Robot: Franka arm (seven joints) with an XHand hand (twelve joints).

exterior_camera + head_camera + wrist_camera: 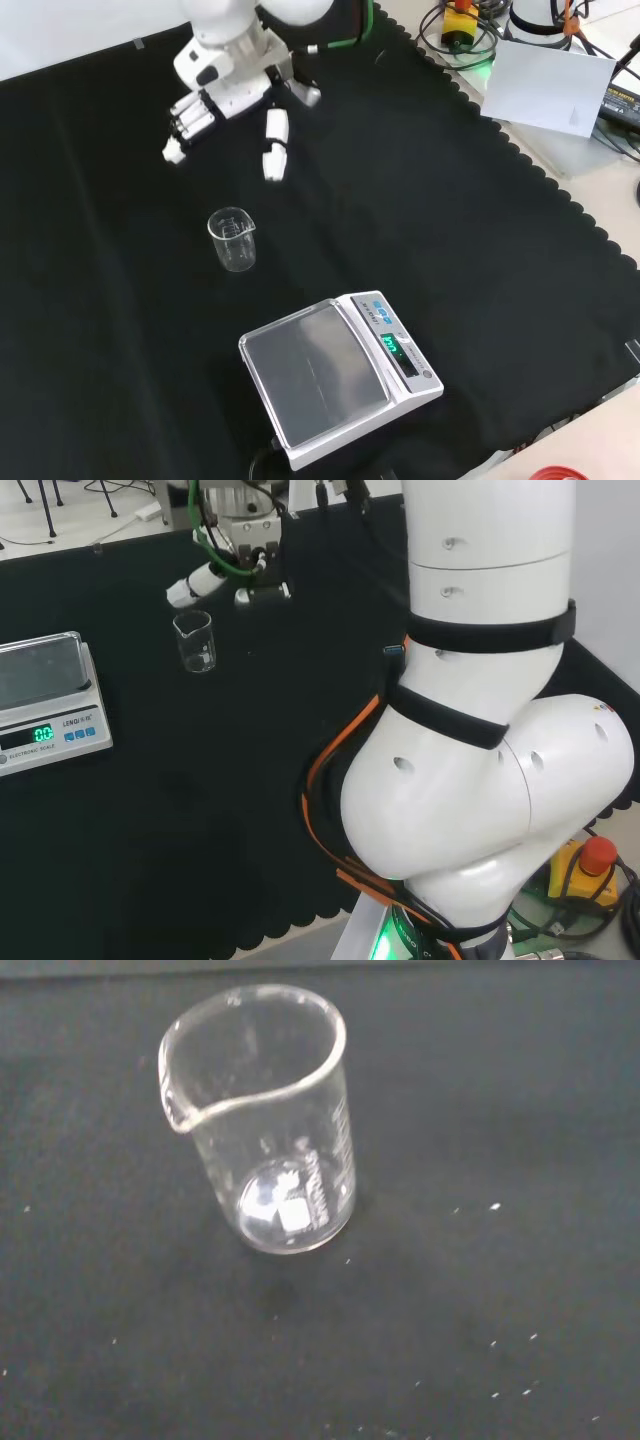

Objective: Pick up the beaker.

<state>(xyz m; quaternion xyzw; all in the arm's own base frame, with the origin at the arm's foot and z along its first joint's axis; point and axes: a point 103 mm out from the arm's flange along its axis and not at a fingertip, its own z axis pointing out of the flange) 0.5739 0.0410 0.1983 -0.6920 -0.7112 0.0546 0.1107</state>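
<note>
Front view, left to right. We note the robot hand [228,98] first, high at the upper left over the black cloth of the desk [500,260]. Its fingers [186,128] are spread and nearly straight, the thumb [274,145] pointing down toward the viewer, and it has hold of nothing. Just below it, apart from any fingertip, we find the beaker [233,240], a small clear glass one standing upright on the cloth by itself. Lower and to the right sits a white scale [340,375] with a grey weighing plate and a lit green display, well apart from the beaker.

Head view, left to right. We log the scale [45,705] at the left edge, then the beaker [195,642] near it toward the middle, then the robot hand [235,575] just above and to the right of the beaker, open and not touching it.

Wrist view. We see the beaker [265,1125] close up, upright on the cloth, its pouring lip plain, nothing visible inside it.
</note>
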